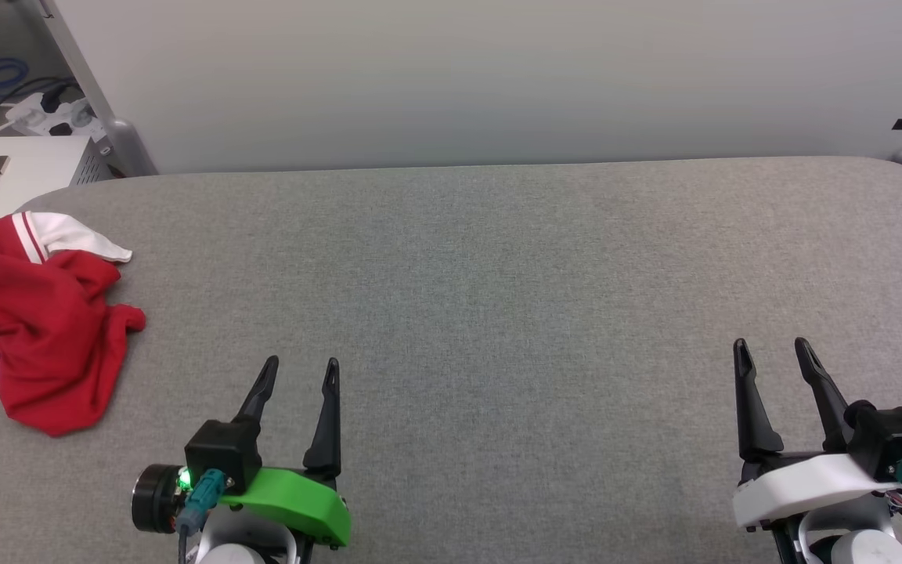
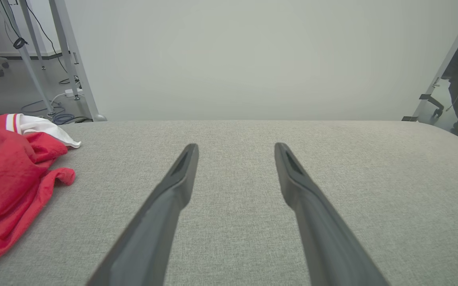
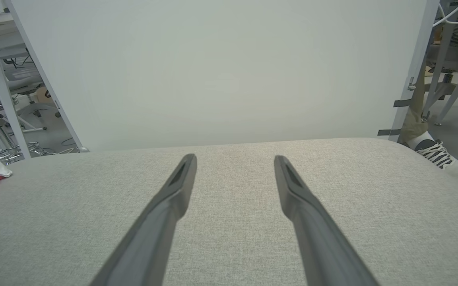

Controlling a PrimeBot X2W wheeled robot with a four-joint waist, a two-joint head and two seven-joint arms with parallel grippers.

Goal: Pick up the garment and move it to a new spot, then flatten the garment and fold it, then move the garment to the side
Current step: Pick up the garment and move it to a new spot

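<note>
– At the far left of the head view, about mid-height, the garment (image 1: 44, 337) lies in a crumpled red heap on the tabletop (image 1: 498, 274), with a white sleeve (image 1: 75, 235) flopped out at its top. Part of it runs off the frame, so I can't tell whether any hangs over the edge.
– And the claws?
– Both sit low in the frame, fingers spread, nothing between them. The left claw (image 1: 301, 362) is at lower left, near the heap but apart from it. The right claw (image 1: 771, 342) is at lower right, well apart from it.
– So the pickup isn't begun. Which arm would you send?
– The left, I'd judge, since it's the nearer one. Swing it toward the left edge and come down over a raised ridge of red cloth, one finger on each side, rather than chasing the thin tail at the heap's right.
– Why the ridge?
– More layers to bite, so the cloth is less likely to slip on the lift. Stop just short of the grey cover, or the tips may pinch that too.
– Then where to?
– Centre frame, between the two claws, so both can reach it for flattening. Lift high enough that the trailing cloth doesn't drag.
</note>
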